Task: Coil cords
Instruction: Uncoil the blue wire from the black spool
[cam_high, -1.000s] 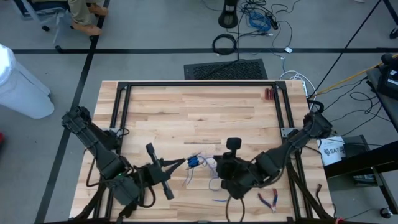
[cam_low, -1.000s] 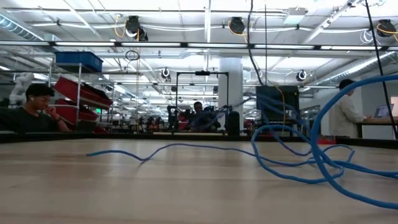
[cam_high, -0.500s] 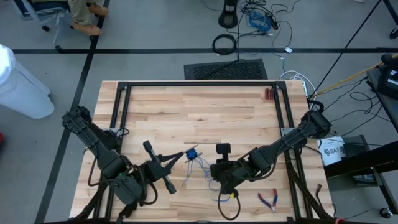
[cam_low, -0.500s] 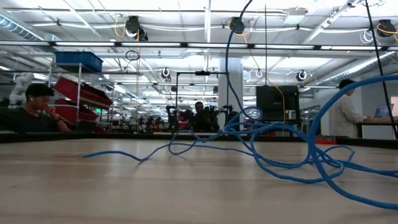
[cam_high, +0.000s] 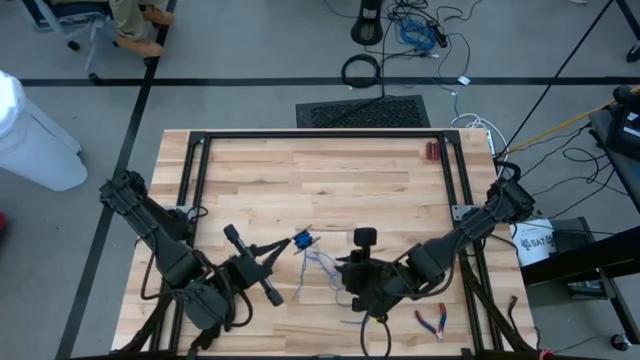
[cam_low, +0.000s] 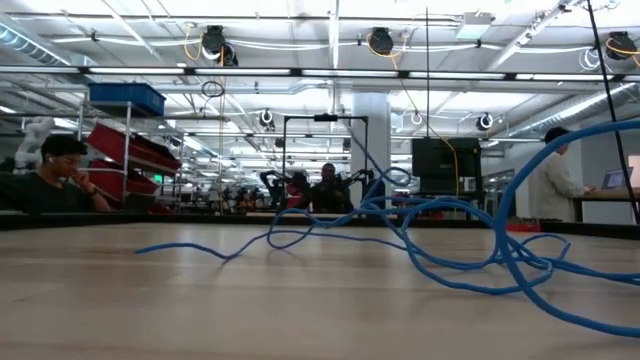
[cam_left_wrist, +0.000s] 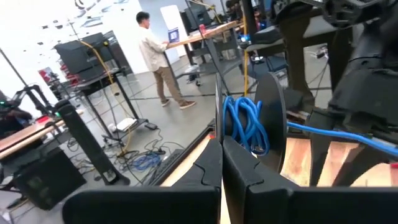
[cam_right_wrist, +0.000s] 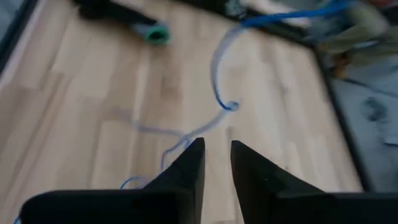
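Tabletop (cam_high: 330, 170): left fingers (cam_left_wrist: 211, 168) pinch rim of blue cord's spool; right fingers (cam_right_wrist: 193, 163) parted.

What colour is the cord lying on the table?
Blue. The cord shows best in the low view.

In the high view the blue cord (cam_high: 318, 262) is too thin to trace where it runs under the right arm, and its far end is lost there. In the low view the cord (cam_low: 470, 262) is cut off by the picture's right edge. In the right wrist view the cord (cam_right_wrist: 219, 93) is blurred. Near the cord, the pliers (cam_high: 432, 322) show too small for detail.
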